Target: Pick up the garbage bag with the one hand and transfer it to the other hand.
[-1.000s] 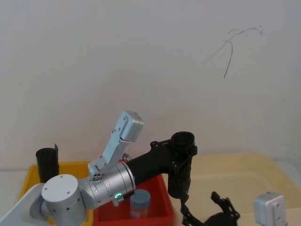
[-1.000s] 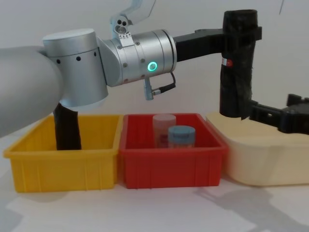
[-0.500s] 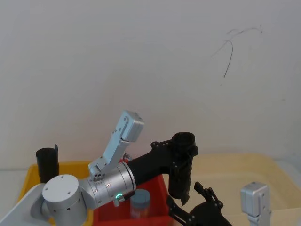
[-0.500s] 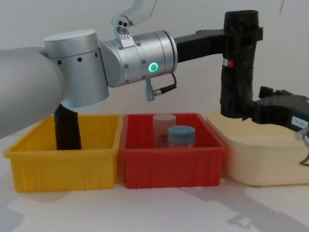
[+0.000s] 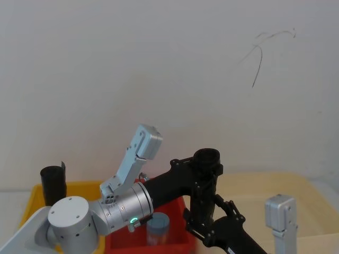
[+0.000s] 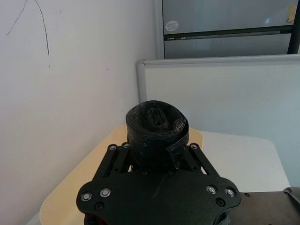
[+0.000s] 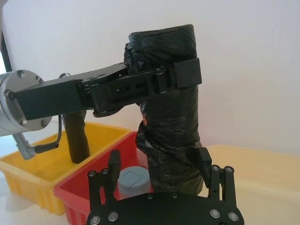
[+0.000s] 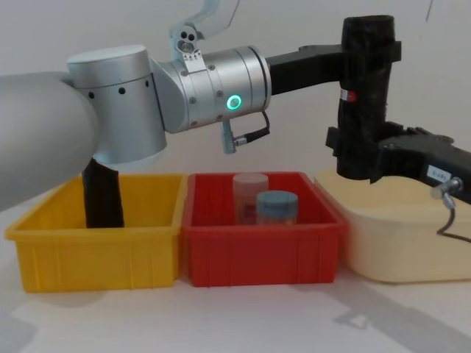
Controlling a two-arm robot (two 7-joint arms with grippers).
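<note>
Left gripper (image 8: 370, 53) pinches the upright garbage bag (image 8: 361, 110) near its top; right gripper (image 8: 358, 152), jaws spread, straddles its lower end.

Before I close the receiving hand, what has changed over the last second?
The right hand moved in from the robot's right, above the cream tub. It now straddles the lower part of the garbage bag, open and not yet clamped. The left hand stayed shut on the bag's top, holding it upright in the same spot. The yellow bin, red bin and their contents are unchanged.
</note>
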